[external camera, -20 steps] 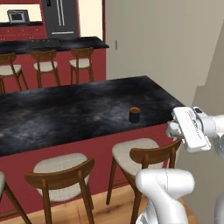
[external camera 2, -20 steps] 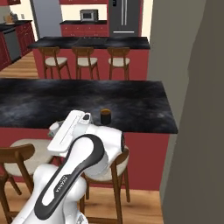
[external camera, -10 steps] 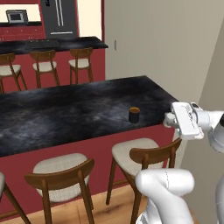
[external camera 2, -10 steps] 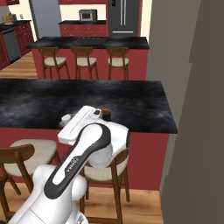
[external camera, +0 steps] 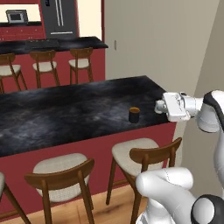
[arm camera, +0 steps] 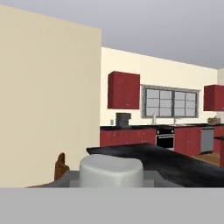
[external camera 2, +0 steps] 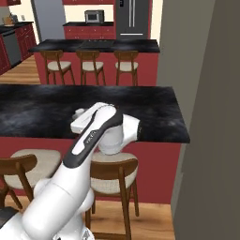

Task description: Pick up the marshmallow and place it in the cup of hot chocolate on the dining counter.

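**End effector clenched on marshmallow at the surface's edge**

Clenched on the marshmallow (arm camera: pixel 111 169), the end effector (external camera: pixel 160 106) hangs level at the near right corner of the dining surface (external camera: pixel 65 111), pointing along the slab. In the hand view the white lump sits between the finger tips at 6 o'clock. The cup of hot chocolate (external camera: pixel 134 115) stands upright on the slab near its front edge, at about 9 o'clock from the end effector in the left base view, close by but apart; in the right base view the arm's white forearm (external camera 2: pixel 93 133) covers that spot.

Black and faintly veined, the slab rests on dark red panels. Wooden stools with pale seats (external camera: pixel 135 153) are tucked under its near side, below the cup. A beige wall (external camera: pixel 175 48) rises at 3 o'clock. At 12 o'clock a second dark counter (external camera 2: pixel 96 45) has three more stools (external camera 2: pixel 90 65), with red cabinets, a microwave (external camera 2: pixel 94 16) and a steel fridge (external camera 2: pixel 132 18) behind.
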You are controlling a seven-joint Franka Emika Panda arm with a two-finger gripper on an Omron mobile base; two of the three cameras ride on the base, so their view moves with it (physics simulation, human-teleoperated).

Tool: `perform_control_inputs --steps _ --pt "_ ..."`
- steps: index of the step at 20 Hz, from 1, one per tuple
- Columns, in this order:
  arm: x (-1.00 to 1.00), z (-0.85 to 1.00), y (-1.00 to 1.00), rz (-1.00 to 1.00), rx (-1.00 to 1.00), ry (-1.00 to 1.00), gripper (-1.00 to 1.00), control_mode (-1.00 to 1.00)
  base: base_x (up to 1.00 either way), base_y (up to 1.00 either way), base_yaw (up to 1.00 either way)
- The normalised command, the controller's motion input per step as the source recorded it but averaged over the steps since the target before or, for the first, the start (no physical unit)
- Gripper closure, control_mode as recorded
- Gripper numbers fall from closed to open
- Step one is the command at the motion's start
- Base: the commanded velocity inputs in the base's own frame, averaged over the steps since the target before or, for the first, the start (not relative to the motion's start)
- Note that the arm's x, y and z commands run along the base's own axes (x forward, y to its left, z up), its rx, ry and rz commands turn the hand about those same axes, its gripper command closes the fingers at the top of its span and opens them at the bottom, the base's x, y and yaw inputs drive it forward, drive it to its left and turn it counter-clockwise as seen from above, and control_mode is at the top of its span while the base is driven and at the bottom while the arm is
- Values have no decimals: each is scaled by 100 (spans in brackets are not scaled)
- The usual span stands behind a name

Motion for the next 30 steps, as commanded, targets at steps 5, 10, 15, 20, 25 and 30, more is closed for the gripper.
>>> perform_control_inputs --steps 5,10,15,20,25,30 --pt "49 0 -25 -1 0 2 100 -100 0 0 0" --pt "23 0 -36 0 0 1 100 -100 0 0 0" --pt "23 -3 -3 0 -3 1 100 -100 0 0 0" --pt "16 -11 0 0 -4 0 100 -100 0 0 0" --pt "8 -10 4 0 -6 0 100 -100 0 0 0" --pt "9 -23 11 0 -4 2 100 -100 0 0 0"
